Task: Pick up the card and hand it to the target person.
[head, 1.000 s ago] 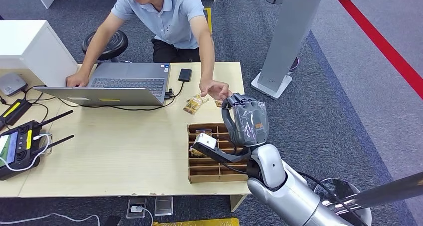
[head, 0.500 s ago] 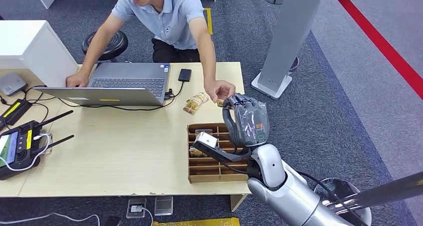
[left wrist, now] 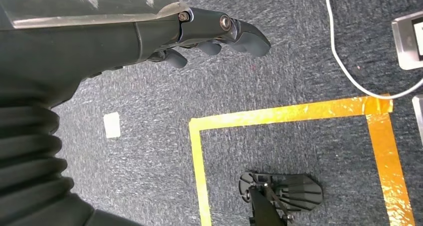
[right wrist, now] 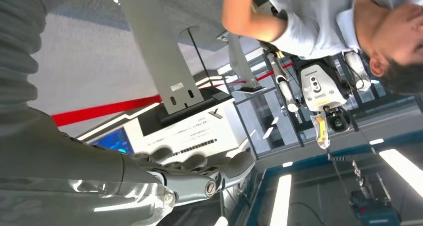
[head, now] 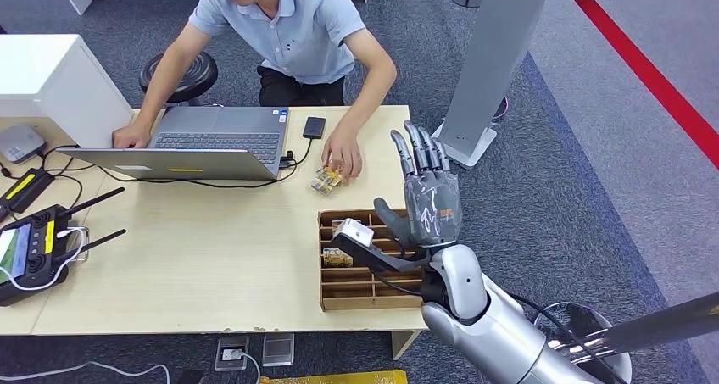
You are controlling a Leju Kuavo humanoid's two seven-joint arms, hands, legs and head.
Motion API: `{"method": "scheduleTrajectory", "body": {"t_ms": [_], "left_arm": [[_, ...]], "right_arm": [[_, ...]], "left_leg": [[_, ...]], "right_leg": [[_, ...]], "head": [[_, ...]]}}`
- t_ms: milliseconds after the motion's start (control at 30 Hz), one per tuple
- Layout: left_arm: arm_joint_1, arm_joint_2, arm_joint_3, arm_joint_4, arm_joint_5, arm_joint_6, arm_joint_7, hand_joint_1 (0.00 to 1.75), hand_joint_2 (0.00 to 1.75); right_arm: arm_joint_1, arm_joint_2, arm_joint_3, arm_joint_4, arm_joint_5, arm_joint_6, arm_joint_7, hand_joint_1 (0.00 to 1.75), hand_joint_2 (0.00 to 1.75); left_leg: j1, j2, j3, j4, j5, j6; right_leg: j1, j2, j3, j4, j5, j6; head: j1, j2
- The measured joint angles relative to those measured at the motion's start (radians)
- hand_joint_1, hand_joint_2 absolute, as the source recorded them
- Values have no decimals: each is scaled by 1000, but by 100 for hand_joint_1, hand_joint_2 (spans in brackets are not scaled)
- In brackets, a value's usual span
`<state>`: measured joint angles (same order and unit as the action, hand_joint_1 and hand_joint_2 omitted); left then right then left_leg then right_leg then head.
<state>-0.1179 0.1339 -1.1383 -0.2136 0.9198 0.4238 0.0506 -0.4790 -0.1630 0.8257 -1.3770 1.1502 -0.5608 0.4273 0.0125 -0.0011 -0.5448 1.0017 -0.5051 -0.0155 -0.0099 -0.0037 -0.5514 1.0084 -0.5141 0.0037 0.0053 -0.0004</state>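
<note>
My right hand [head: 428, 193] is raised above the far right corner of the wooden compartment box [head: 360, 292], fingers straight and spread, holding nothing. The right wrist view shows its fingers [right wrist: 204, 178] extended in the air. The person's hand [head: 343, 157] rests on the table over small yellowish cards [head: 326, 180] beside the laptop. Another small card [head: 337, 258] lies in a compartment of the box. My left hand [left wrist: 209, 34] hangs over the carpet floor, fingers loosely extended and holding nothing.
A laptop [head: 203, 138] and a black device [head: 314, 127] lie at the table's far side, where the person [head: 288, 28] sits. A remote controller [head: 34, 248] lies at the left. A grey stand [head: 487, 70] rises right of the table.
The person took the card from my right hand and brought it down to the table near the laptop. My right hand's fingers went from curled to straight and spread.
</note>
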Motion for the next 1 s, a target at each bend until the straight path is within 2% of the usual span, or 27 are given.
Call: {"method": "scheduleTrajectory", "body": {"t_ms": [167,267,333,467,567,667,800,867,1000], "left_arm": [[9,0,0,0,11,8,0,0,0],[11,0,0,0,18,10,0,0,0],[13,0,0,0,21,12,-1,0,0],[14,0,0,0,22,13,-2,0,0],[14,0,0,0,22,13,-2,0,0],[14,0,0,0,23,14,0,0,0],[15,0,0,0,25,13,13,0,0],[15,1,0,0,25,13,17,0,0],[14,1,0,0,25,13,22,0,0]], "right_arm": [[19,-25,-21,-91,-145,-76,-36,0,175],[52,-39,-45,-156,-336,-104,-126,0,175],[76,-46,-64,-197,-434,-108,-179,0,175],[97,-57,-88,-247,-508,-108,-217,0,175],[126,-70,-109,-283,-665,-102,-263,0,175],[167,-93,-133,-312,-886,-50,-304,0,175],[259,-118,-167,-315,-1187,117,-343,0,175],[300,-124,-179,-309,-1273,175,-356,0,175],[339,-130,-195,-286,-1339,229,-363,0,175]], "left_leg": [[0,0,0,0,0,0],[0,0,0,0,0,0],[0,0,0,0,0,0],[0,0,1,0,0,0],[0,0,1,0,0,0],[0,0,1,0,0,0],[0,0,-1,0,0,0],[0,0,-1,0,0,0],[0,0,-1,0,0,0]], "right_leg": [[0,0,0,0,0,0],[0,0,0,0,0,0],[0,0,0,0,0,0],[0,0,0,0,0,0],[0,0,0,0,0,0],[0,0,0,0,0,0],[0,-1,0,0,0,0],[0,0,-1,0,0,0],[0,0,-1,0,0,0]], "head": [[0,0],[1,0],[1,0],[0,0],[0,0],[0,0],[2,0],[1,0],[-1,0]]}}
